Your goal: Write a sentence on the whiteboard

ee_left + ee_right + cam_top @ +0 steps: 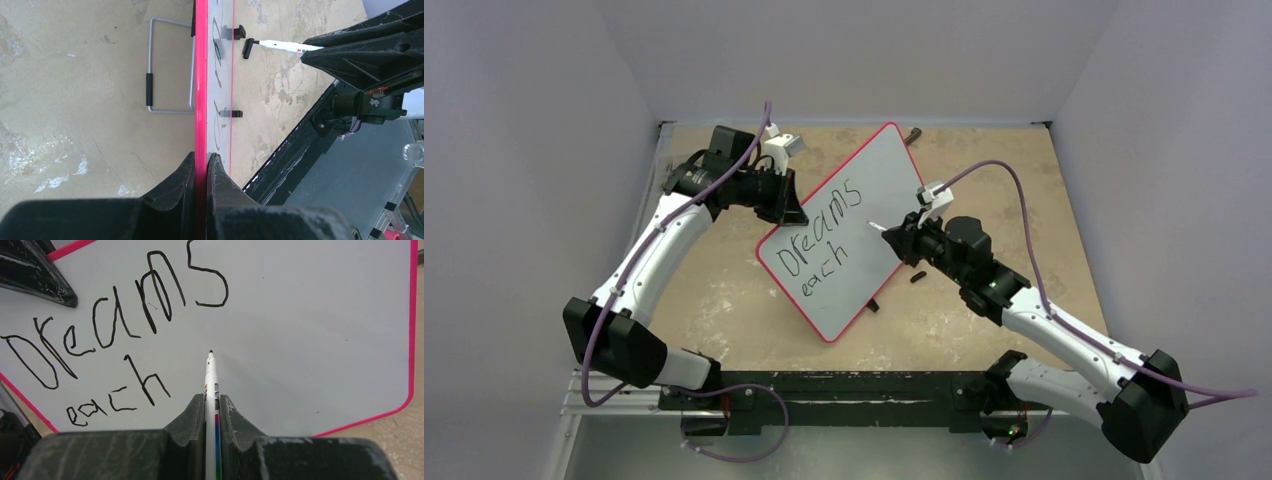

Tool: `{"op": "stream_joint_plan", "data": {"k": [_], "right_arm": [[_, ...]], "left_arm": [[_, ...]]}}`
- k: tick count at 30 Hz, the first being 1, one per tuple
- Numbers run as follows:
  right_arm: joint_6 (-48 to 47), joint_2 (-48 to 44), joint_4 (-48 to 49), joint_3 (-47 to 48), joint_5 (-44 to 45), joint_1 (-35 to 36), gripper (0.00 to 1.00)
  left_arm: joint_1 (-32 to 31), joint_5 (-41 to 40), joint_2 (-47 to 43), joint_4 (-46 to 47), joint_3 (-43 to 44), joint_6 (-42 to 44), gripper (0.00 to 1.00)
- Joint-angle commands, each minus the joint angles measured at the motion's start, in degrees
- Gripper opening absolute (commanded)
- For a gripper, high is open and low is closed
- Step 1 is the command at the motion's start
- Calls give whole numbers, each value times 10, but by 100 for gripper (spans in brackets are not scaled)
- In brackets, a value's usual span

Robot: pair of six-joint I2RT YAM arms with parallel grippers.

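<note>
The whiteboard stands tilted on the table, red rim around it. The sentence on it reads "Dreams" above "each" in black. My left gripper is shut on the board's upper left edge; in the left wrist view its jaws clamp the red rim. My right gripper is shut on a white marker. The marker's tip points at bare board just right of "each"; I cannot tell whether it touches.
A small black piece lies on the table by the board's right edge, another near its lower corner. A wire stand sticks out behind the board. A dark object lies at the far edge.
</note>
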Motion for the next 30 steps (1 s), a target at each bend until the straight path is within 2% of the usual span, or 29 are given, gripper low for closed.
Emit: {"op": "stream_joint_plan", "data": {"k": [1, 30], "right_arm": [[-17, 15, 53, -2, -4, -2, 0], [-26, 66, 47, 22, -3, -2, 0]], "left_arm": [[1, -107, 0, 4, 0, 47, 0], [1, -101, 5, 4, 2, 45, 0]]}}
